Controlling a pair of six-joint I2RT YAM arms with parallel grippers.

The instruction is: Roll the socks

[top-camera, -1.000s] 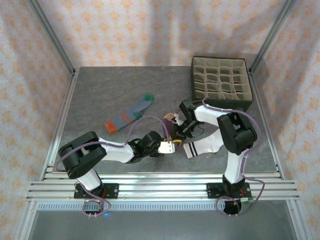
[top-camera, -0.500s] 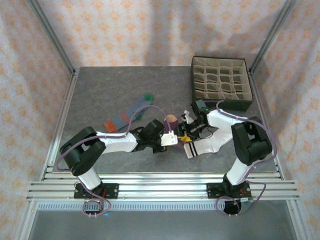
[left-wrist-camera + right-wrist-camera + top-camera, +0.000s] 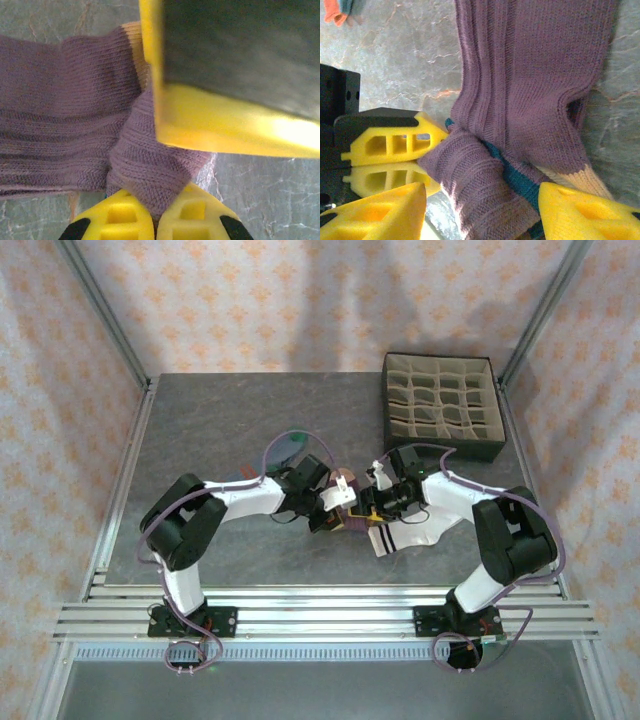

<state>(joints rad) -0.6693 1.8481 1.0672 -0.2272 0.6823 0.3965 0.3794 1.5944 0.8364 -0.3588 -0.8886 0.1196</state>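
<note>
The dark purple sock [image 3: 345,523] lies at mid-table between both grippers. My left gripper [image 3: 155,212] is shut on a bunched fold of the purple sock [image 3: 65,100]. My right gripper [image 3: 480,215] is open, and the folded end of that sock [image 3: 530,75], with a teal stripe and a peach toe, lies between its yellow fingers [image 3: 375,212]. In the top view the left gripper [image 3: 335,505] faces the right gripper [image 3: 372,508] closely. The white sock [image 3: 412,533] with black cuff stripes lies under the right arm. A corner of the grey-blue sock [image 3: 335,12] shows at the far left.
A dark box [image 3: 440,405] of beige grid compartments stands at the back right. The left arm stretches across the table's middle over the grey-blue sock. Metal rails run along the near edge [image 3: 320,615].
The right gripper has opened and let go of the purple sock. The left gripper, still shut on the sock, has turned nearly in place at the table's middle.
</note>
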